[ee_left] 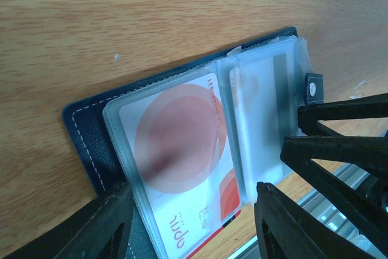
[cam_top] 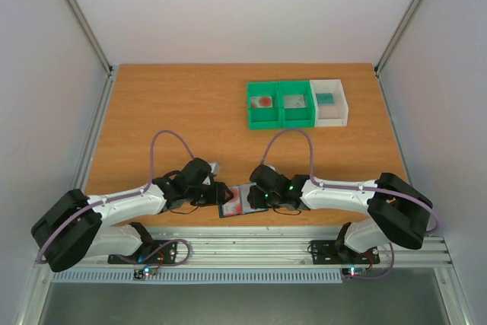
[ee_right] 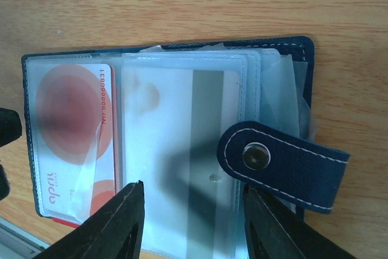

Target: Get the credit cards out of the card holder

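Navy card holder (ee_right: 170, 119) lengthwise left-right, snap tab (ee_right: 282, 161) rightward.

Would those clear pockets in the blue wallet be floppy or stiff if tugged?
Probably floppy: the clear pockets fan out unevenly and crinkle at the edge of the wallet. Likely slippery, since they look glossy. The red and white card inside one lies flat, so it seems stiffer and might slide out.

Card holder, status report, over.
Left gripper open, fingers astride red card. Right gripper open over clear sleeves. Card holder open flat, cards still sleeved. Snap strap lies across sleeves.
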